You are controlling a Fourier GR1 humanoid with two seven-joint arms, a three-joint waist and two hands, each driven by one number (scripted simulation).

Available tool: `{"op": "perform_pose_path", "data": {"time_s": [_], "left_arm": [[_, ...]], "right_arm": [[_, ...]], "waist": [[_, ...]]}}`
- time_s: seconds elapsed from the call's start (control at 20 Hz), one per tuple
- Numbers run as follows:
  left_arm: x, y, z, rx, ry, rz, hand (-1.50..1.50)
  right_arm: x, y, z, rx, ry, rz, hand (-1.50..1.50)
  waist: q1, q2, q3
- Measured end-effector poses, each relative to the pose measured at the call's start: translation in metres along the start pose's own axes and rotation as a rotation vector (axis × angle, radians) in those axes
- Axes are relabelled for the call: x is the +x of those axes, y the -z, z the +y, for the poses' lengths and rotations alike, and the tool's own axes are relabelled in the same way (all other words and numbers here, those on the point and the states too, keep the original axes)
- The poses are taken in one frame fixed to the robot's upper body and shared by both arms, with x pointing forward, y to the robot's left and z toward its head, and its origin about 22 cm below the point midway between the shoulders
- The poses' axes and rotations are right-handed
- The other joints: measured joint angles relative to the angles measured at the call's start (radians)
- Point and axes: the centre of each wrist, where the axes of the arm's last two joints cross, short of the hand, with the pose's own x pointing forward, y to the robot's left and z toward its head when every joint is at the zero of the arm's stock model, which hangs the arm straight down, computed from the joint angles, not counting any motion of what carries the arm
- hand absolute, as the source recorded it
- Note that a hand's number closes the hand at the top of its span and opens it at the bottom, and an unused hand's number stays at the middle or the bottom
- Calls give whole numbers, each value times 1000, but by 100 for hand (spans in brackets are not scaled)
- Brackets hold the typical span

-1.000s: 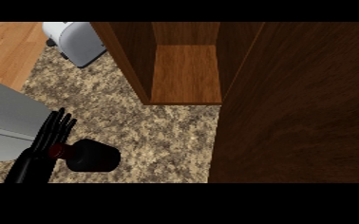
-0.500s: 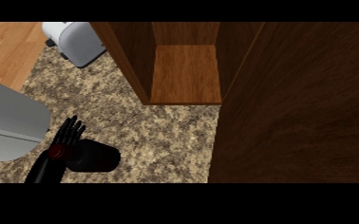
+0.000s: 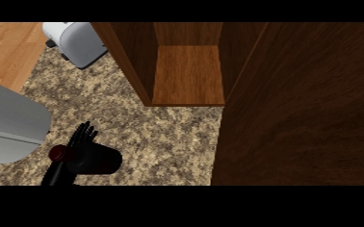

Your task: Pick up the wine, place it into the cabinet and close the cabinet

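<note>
- The open cabinet [image 3: 188, 74] stands at the speckled surface's [image 3: 163, 130] far side, its dark door [image 3: 292, 106] swung out on the right.
- A grey appliance [image 3: 78, 43] sits at the far left.
- The wine [image 3: 89, 157] stands near the lower left corner.
- The left hand [image 3: 80, 142] is beside it, fingers [image 3: 85, 132] fairly straight; whether they grip, I cannot tell.

No text, label, brand, number or sign can be read anywhere in the head view. The dark wine bottle [image 3: 92, 157] at the lower left shows no legible label, and the wooden cabinet [image 3: 188, 74] at upper centre is plain.
</note>
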Motion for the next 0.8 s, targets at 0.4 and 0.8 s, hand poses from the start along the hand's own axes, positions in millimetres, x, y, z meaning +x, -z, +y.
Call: {"op": "perform_pose_path", "data": {"time_s": [0.4,0.8], "left_arm": [[-24,9,-2,20,-79,42,-150],[-30,20,-5,-1,-91,37,-150]], "right_arm": [[5,2,2,14,-5,7,-150],[6,3,5,22,-2,18,-150]], "waist": [[-2,0,0],[-2,0,0]]}}
